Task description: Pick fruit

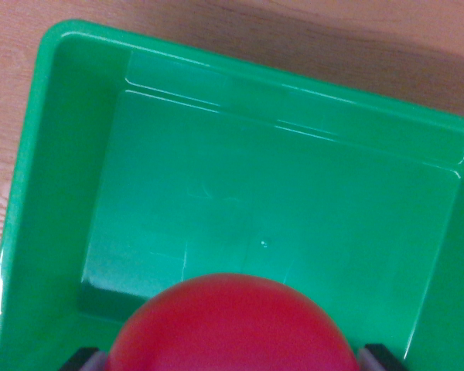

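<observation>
A round red fruit [232,328] fills the bottom middle of the wrist view. It sits between my gripper's two fingers, whose dark and grey tips [85,359] show at its left and right sides at the frame's lower edge. The gripper [232,363] is shut on the fruit. Beneath it lies a green plastic bin [69,154] with a bare floor; the fruit hangs above the bin's near part. The fruit's lower half and most of the fingers are hidden.
The bin's walls rise at the wrist view's left, top and right. A wooden table surface [309,39] shows beyond the bin along the top and at the far left.
</observation>
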### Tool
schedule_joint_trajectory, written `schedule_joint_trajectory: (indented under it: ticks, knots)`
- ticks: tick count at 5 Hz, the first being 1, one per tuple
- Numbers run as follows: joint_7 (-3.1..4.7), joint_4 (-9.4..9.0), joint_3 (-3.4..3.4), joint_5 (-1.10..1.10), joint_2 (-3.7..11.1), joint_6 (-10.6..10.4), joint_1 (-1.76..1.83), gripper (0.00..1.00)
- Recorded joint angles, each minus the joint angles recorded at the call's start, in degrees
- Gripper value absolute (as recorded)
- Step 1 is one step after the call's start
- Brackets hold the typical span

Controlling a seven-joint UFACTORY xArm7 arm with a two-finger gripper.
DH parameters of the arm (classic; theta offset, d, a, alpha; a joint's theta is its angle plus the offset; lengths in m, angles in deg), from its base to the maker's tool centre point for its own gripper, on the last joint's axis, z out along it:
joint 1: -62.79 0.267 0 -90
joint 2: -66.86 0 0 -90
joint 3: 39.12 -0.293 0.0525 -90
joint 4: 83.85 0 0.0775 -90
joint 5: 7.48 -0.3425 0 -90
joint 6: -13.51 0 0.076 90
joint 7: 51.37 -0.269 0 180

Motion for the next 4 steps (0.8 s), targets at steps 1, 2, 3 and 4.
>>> schedule_joint_trajectory:
  ticks: [1,2,3,4]
  knots:
    - [0.06,0.96,-0.01,-0.01,-0.41,1.37,0.01,1.00]
    - [0.06,0.96,-0.01,-0.01,-0.41,1.37,0.01,1.00]
    - [0.11,1.78,-0.02,-0.02,-0.77,2.54,0.02,1.00]
    - [0.11,1.78,-0.02,-0.02,-0.77,2.54,0.02,1.00]
